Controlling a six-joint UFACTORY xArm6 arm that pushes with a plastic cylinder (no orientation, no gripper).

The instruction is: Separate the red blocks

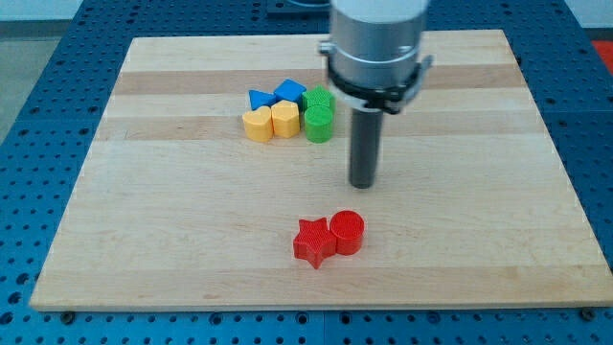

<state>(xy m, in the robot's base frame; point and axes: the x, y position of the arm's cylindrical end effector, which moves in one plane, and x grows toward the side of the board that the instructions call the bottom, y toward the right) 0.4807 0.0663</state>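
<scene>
In the camera view, we hold our rod upright, dropping from the view's top, with my tip (362,184) on the wooden board (172,249), holding nothing and touching no block. The 2 red blocks lie below it toward the view's bottom: the red star (312,241) touches the red cylinder (348,232) on its right. The blue, yellow and green blocks cluster up-left.

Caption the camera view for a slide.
My tip is just behind the touching red star block and red cylinder block on the wooden board.
</scene>
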